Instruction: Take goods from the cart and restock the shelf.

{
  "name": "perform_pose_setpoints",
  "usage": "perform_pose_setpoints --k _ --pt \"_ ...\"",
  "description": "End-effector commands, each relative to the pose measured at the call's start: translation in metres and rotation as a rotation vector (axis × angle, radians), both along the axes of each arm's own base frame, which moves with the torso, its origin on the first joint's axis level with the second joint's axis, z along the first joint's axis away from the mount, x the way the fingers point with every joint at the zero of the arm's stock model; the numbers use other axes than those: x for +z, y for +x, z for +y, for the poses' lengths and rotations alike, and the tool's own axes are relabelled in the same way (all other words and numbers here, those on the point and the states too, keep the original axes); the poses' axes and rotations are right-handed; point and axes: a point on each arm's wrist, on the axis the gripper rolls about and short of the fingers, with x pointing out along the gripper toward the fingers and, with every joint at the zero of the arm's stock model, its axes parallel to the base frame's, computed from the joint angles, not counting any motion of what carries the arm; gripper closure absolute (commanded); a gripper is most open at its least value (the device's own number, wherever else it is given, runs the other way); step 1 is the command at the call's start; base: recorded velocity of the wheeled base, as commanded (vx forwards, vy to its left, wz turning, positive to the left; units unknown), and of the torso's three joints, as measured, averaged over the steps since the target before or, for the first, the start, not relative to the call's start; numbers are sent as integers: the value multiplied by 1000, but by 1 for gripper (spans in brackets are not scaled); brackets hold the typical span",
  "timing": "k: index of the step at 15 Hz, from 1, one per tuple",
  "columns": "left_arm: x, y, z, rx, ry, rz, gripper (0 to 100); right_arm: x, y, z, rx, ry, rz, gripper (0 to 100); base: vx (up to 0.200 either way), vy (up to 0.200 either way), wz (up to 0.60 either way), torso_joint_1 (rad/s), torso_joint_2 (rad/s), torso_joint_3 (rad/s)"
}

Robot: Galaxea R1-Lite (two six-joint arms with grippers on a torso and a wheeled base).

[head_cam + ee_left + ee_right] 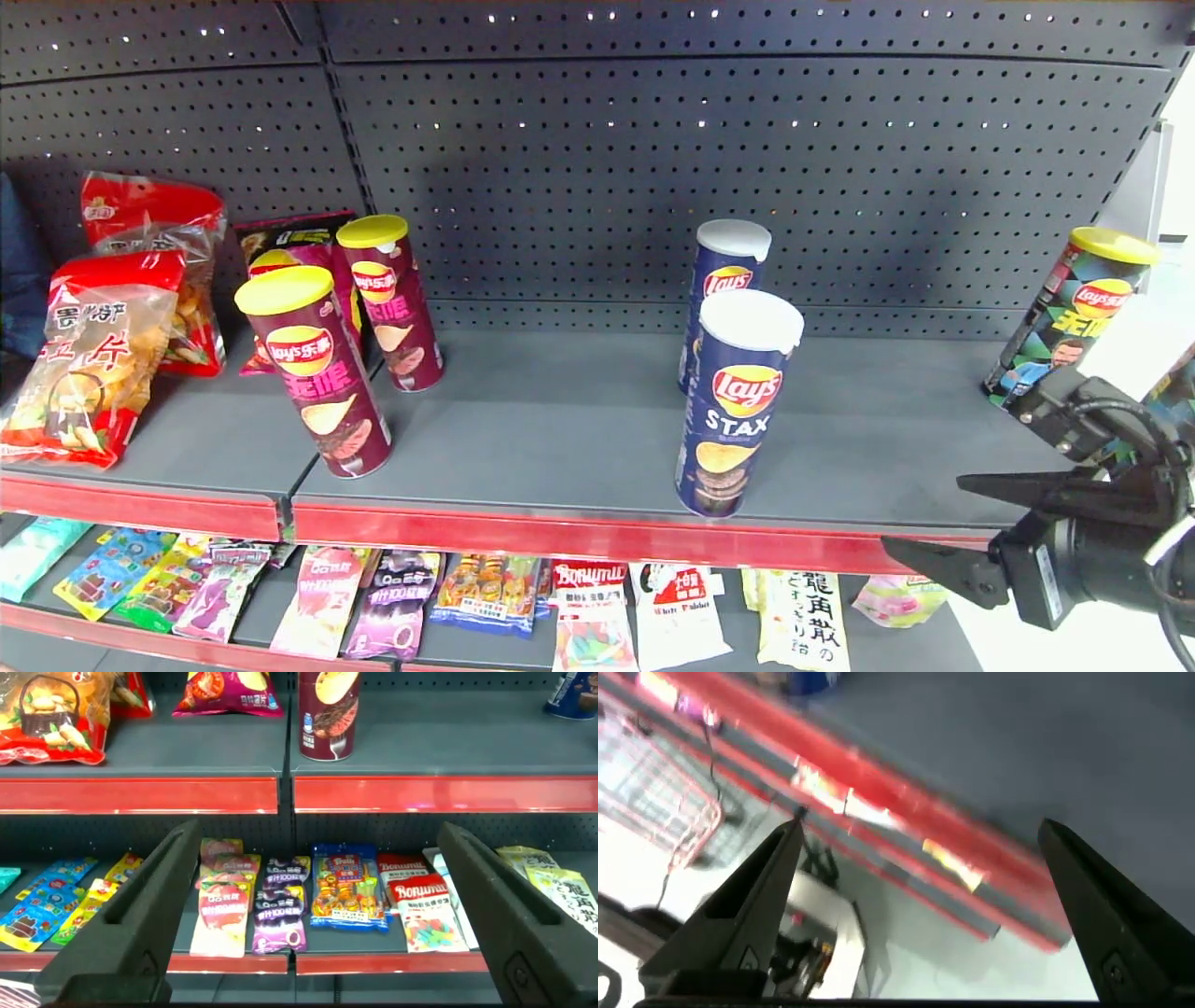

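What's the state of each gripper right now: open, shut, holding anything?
Left gripper: open, holding nothing.
Right gripper: open, holding nothing.

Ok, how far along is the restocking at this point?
Already standing on the grey metal shelf: two maroon yellow-lidded chip cans, two navy white-lidded chip cans and a green-patterned yellow-lidded can. In hand: nothing; the right claw and left claw are both open and empty. Left: probably more cans, as there is shelf room between the groups; what the red wire cart holds can't be seen.

The red wire frame (656, 803), blurred and cut off, is perhaps the cart.
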Motion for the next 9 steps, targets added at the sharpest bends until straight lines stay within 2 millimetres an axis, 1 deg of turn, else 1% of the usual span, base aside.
perform_pose_setpoints --k 1,2,3,7,9 --pt "0 0 0 1 0 0 0 -6 8 -2 -32 -7 15 0 0 0 0 0 0 0" --pt "0 0 0 1 0 1 0 -19 6 -11 -69 -24 44 0 0 0 0 0 0 0" --pt "0 0 0 1 0 1 0 -23 4 -14 -76 -37 56 0 0 0 0 0 0 0" --pt "0 0 0 1 0 0 0 -26 -3 -16 -50 -70 35 0 0 0 0 0 0 0" --pt "0 0 0 1 0 0 0 -24 -2 -15 -42 -73 29 0 0 0 0 0 0 0"
